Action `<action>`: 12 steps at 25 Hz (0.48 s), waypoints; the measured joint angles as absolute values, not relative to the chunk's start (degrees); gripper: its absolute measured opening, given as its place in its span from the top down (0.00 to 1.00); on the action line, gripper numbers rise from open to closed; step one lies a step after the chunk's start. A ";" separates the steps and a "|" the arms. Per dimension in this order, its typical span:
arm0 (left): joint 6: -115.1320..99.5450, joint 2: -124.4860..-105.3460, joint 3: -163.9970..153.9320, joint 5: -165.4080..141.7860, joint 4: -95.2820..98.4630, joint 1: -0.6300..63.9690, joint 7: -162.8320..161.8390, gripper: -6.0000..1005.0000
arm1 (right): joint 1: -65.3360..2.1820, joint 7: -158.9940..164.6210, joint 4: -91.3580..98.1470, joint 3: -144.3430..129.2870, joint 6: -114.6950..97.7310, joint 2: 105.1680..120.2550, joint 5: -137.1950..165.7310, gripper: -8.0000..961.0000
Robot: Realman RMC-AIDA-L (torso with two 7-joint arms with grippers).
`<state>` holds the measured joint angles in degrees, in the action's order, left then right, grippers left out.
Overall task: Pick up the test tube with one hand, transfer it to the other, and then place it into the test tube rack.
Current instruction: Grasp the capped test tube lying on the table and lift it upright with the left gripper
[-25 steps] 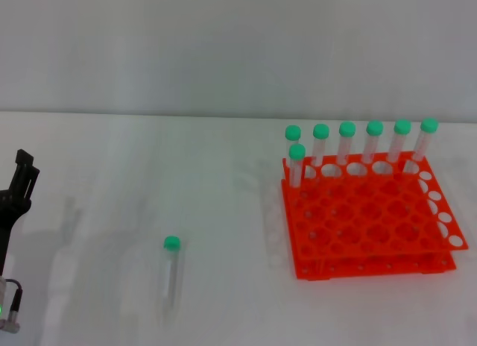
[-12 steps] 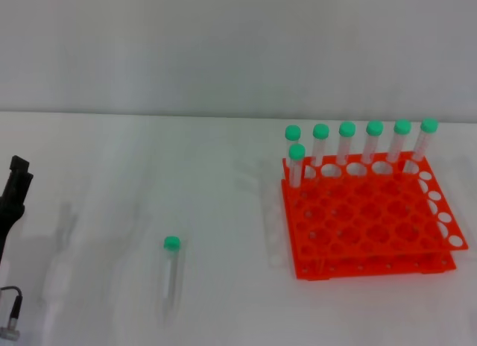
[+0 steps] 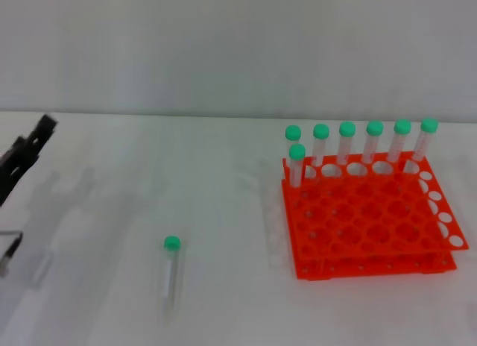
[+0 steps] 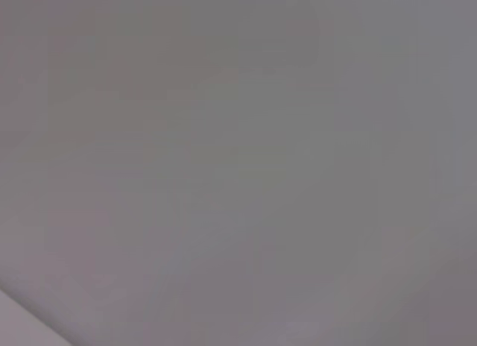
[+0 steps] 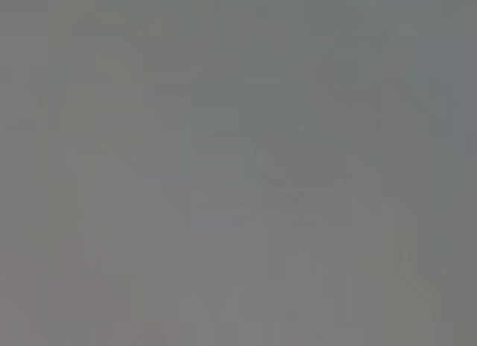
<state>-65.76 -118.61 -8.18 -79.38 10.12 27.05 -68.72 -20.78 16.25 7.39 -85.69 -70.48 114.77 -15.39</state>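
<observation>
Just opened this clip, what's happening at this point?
Nothing is being held. The test tube lies alone on the white table, cap toward the far side, well to the left of the test tube rack, which has seven capped tubes standing along its back. The left gripper is at the table's left edge, apart from the tube. The right arm is out of sight.

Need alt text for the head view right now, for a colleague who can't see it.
A green-capped test tube lies on the white table, untouched. The left claw sits at the table's left edge; an orange rack on the right holds seven capped tubes.
</observation>
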 joint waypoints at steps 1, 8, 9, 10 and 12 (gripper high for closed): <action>-64.27 -118.59 -8.17 -82.25 12.30 27.99 -72.00 0.13 | -20.89 16.25 7.40 -85.69 -70.45 114.84 -15.40 0.16; -56.32 -116.03 -12.57 -101.53 22.27 35.22 -92.47 0.13 | -22.60 16.24 7.18 -84.35 -68.02 115.08 -15.47 0.16; -55.47 -115.31 -15.01 -102.94 22.88 36.02 -95.31 0.13 | -23.00 16.20 7.11 -84.13 -67.46 115.09 -15.47 0.16; -54.72 -114.65 -17.66 -104.07 23.41 36.72 -98.33 0.13 | -23.31 16.12 7.10 -84.00 -66.98 115.08 -15.48 0.16; -54.24 -113.60 -22.87 -104.56 24.26 37.29 -102.70 0.13 | -23.93 15.50 7.09 -83.98 -66.14 115.07 -15.48 0.16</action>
<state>-54.24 -113.60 -22.87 -104.56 24.26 37.29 -102.70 -23.93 15.50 7.09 -83.98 -66.14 115.07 -15.48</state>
